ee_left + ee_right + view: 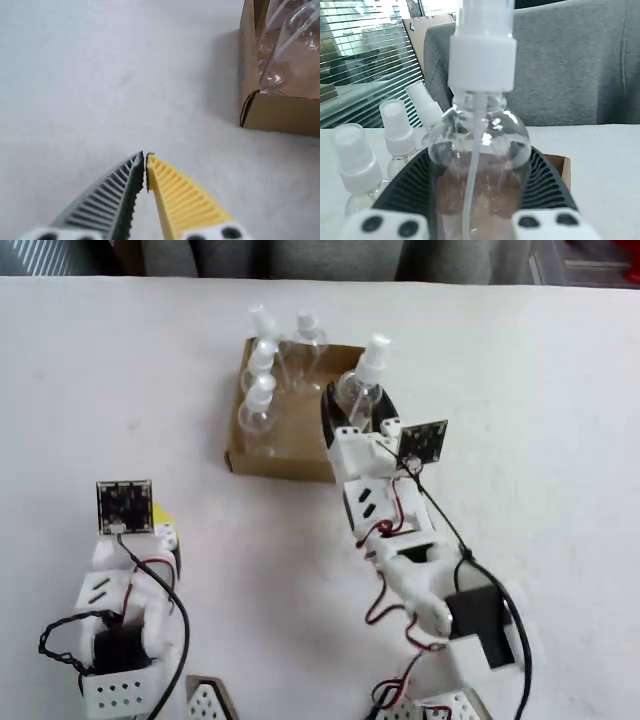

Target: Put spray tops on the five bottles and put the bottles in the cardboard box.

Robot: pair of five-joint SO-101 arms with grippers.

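Two grippers: the right gripper (481,152) is clamped on a bottle; the left gripper (145,157) is closed on nothing.
Right jaws: black, curved, pressed against both sides of the round body of the held bottle (480,135).
Held bottle: clear, upright, white spray top (482,60) on its neck, thin tube running down inside; in the high view it sits at the right edge of the cardboard box (280,462) (whether its base rests on the box floor I cannot tell).
Left fingers: one grey (107,200), one yellow (182,200), tips together, low over the white table (100,75), left of the box and well apart from it.
Cardboard box: shallow, open-topped, mid-table.
Four other bottles (262,390): inside the box, each with a white top; three line its left wall, one stands beside the farthest.
Beyond the table: grey upholstery (570,60).
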